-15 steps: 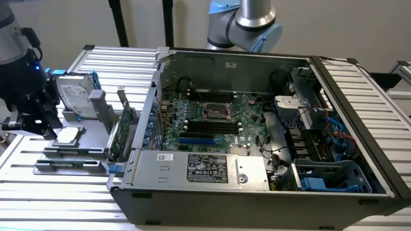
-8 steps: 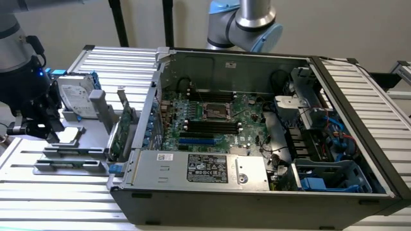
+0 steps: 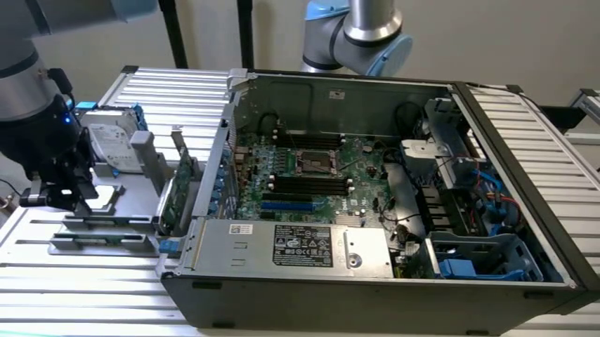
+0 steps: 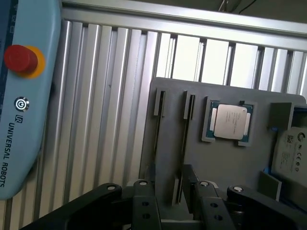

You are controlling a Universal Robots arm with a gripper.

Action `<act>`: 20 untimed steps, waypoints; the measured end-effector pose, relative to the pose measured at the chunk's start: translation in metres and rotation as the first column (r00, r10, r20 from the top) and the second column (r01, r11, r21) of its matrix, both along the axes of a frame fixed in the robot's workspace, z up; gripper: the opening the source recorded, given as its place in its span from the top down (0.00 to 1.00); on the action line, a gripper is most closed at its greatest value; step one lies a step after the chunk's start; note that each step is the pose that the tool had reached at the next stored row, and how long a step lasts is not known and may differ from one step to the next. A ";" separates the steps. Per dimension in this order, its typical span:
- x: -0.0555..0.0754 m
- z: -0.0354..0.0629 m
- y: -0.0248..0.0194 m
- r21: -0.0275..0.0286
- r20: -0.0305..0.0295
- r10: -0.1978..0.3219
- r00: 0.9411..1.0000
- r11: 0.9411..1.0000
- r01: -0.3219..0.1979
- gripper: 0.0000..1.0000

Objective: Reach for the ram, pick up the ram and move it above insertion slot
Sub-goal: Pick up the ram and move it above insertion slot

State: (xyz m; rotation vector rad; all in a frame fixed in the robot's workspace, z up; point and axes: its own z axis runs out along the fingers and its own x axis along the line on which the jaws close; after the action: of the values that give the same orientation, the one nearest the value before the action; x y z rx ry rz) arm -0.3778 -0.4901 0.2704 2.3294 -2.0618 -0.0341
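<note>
The exterior view sits high and well back, looking down at an angle across the open computer case [image 3: 375, 281] and the slatted table [image 3: 84, 295]. The gripper [image 3: 70, 200] is at the exterior view's left. The wrist view looks straight down past the gripper from close range. Both views share the grey tray [image 4: 230, 163] beneath the gripper and the hard drive [image 3: 112, 144] beside it.

The tray [image 3: 103, 246], under the end effector [image 3: 70, 200], lies on the surface [image 3: 168, 88], at the exterior view's left of the computer case [image 3: 375, 295].
</note>
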 end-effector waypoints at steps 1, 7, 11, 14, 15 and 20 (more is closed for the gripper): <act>0.000 -0.0019 -0.0003 0.000 0.000 0.000 1.000 1.000 0.000 0.64; 0.000 -0.0128 -0.0029 0.000 0.000 0.000 1.000 1.000 0.000 0.64; 0.000 -0.0201 -0.0057 0.000 0.000 -0.002 1.000 1.000 0.002 0.64; 0.000 -0.0256 -0.0075 0.000 0.000 -0.006 1.000 1.000 0.006 0.64; 0.000 -0.0274 -0.0081 0.000 0.000 -0.008 1.000 1.000 0.008 0.64; 0.001 -0.0365 -0.0091 0.000 0.000 -0.013 1.000 1.000 0.013 0.64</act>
State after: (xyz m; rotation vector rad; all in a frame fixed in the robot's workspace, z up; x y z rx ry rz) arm -0.3771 -0.4992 0.2339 2.3166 -2.0768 -0.0347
